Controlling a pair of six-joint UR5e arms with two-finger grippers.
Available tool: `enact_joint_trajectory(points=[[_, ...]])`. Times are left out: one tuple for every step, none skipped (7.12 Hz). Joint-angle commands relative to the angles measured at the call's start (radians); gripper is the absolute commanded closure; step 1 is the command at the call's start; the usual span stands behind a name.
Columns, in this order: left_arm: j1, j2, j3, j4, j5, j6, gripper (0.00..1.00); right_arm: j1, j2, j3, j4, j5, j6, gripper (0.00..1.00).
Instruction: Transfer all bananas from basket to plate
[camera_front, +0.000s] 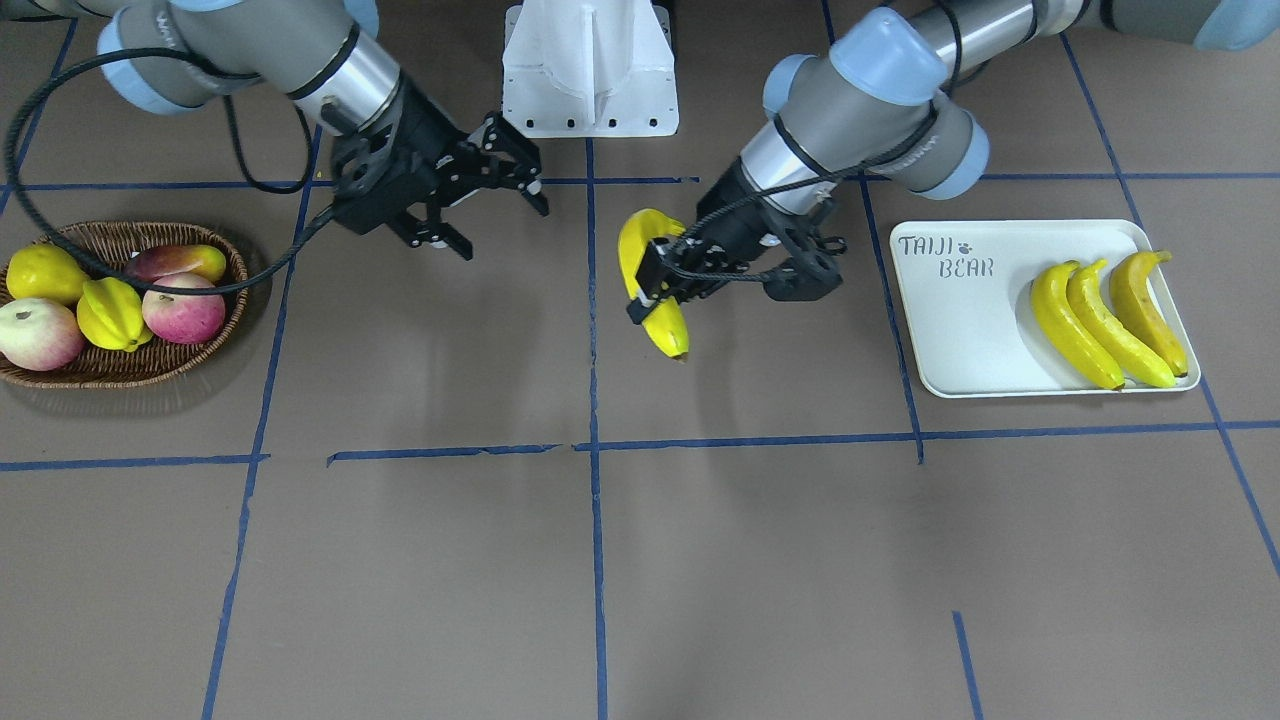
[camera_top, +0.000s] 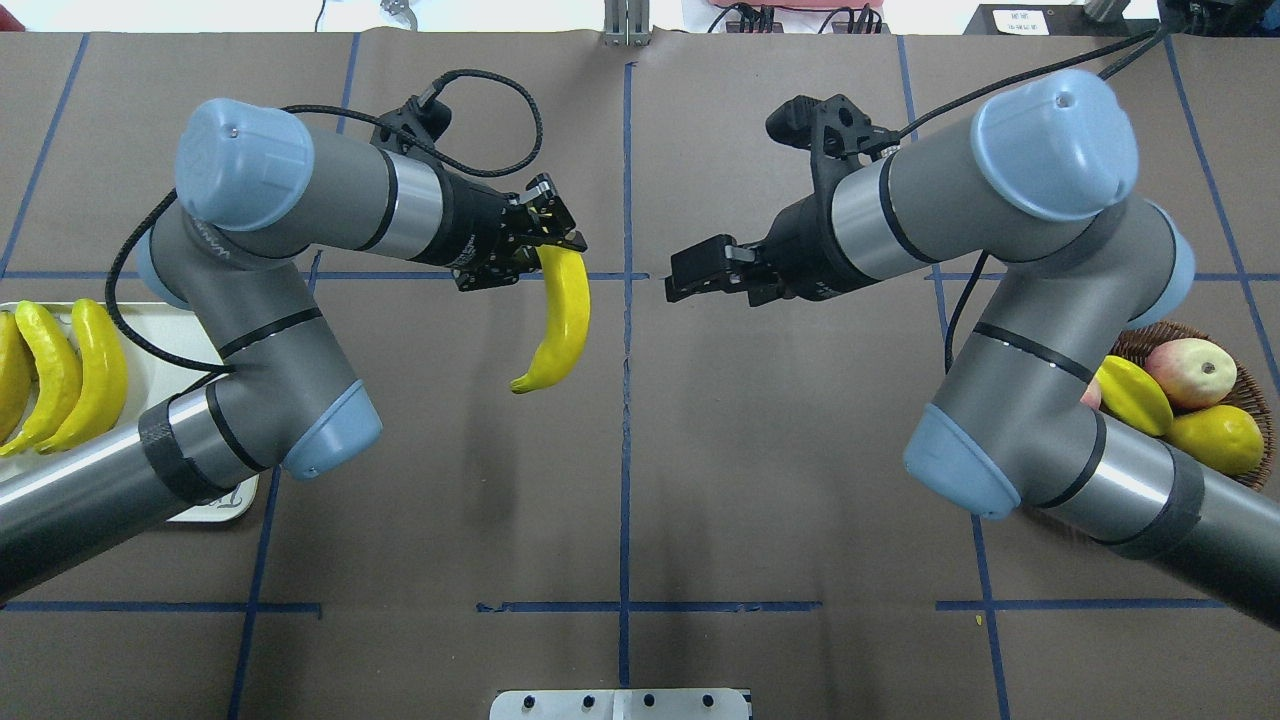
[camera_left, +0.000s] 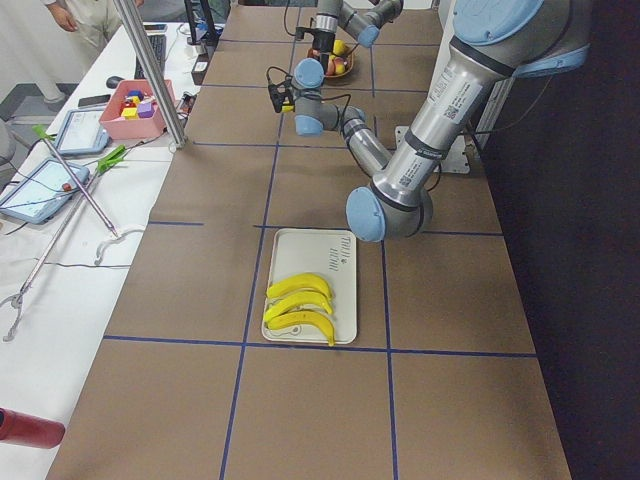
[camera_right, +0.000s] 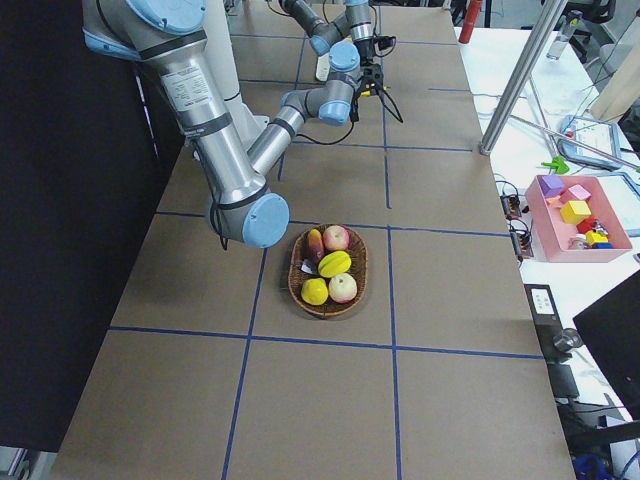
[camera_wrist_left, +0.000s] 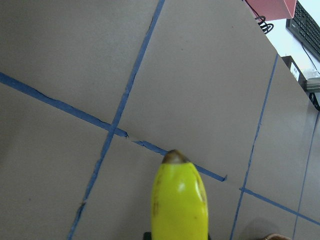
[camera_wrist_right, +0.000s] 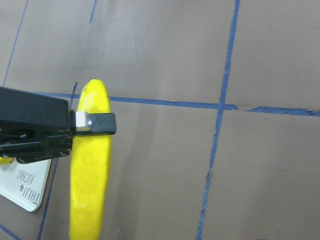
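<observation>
Left of centre, short of the plate (camera_top: 170, 335) with three bananas (camera_top: 55, 365), the left hand (camera_top: 548, 245) grips the fourth banana (camera_top: 565, 320) off-centre; its long free end could pivot or slip loose in transit. Farther right, the right hand (camera_front: 500, 225) hangs open; the basket (camera_top: 1250, 390) shows no banana.

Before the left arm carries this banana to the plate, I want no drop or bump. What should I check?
1. Banana clamped in left gripper fingers, off the table: ok.
2. Right gripper open, empty, apart from banana: ok.
3. Bare room on plate beside its three bananas: ok.
4. Table between banana and plate free of things: ok.
5. Grip firm enough for the carry: cannot tell.
6. No banana left in basket: ok, only other fruit shows.
</observation>
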Motion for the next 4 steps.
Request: enact_joint_trajectory(points=[[-0.063,0.130,-0.036,0.002,-0.006,0.001,1.00,0.076,-0.019,0.000,-0.151,0.018,-0.107,0.01],[-0.102,0.204,-0.043,0.022,-0.043,0.002,1.00,0.114,-0.036,0.002,-0.255,0.018,-0.224,0.01],[-0.170,0.229,-0.044,0.099,-0.112,0.022,1.00,0.149,-0.059,0.002,-0.341,0.018,-0.361,0.01],[-0.196,0.290,-0.056,0.136,-0.134,0.107,1.00,0.192,-0.086,0.004,-0.395,0.018,-0.467,0.01]])
